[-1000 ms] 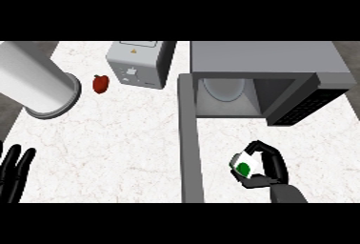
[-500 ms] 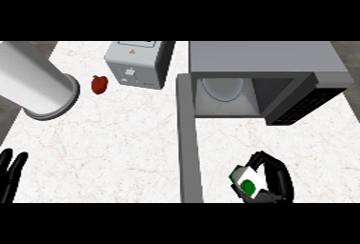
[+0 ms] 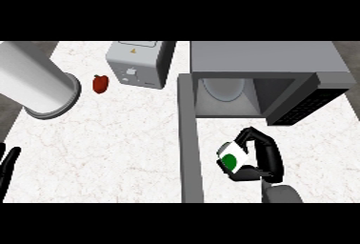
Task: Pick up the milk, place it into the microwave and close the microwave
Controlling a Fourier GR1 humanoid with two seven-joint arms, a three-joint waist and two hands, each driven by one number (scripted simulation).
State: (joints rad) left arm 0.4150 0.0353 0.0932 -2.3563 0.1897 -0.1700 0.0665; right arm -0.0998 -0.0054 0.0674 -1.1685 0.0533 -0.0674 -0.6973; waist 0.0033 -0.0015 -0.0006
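The milk (image 3: 231,160) is a small white carton with a green disc on its top. My right hand (image 3: 264,155) is curled round it, just in front of the open microwave (image 3: 267,59). The carton sits right of the microwave's door (image 3: 188,143), which swings out towards me. Inside the microwave a pale turntable plate (image 3: 224,88) shows. My left hand (image 3: 8,167) rests at the lower left edge, fingers straight, holding nothing.
A white toaster (image 3: 138,62) stands left of the microwave at the back. A red pepper (image 3: 101,84) lies beside it. A large grey cylinder (image 3: 36,81) fills the back left corner. The microwave's dark control panel (image 3: 309,102) juts out to the right.
My right hand with the milk dipped towards the lower edge, then came back up towards the microwave's opening. My left hand slid further out past the left edge.
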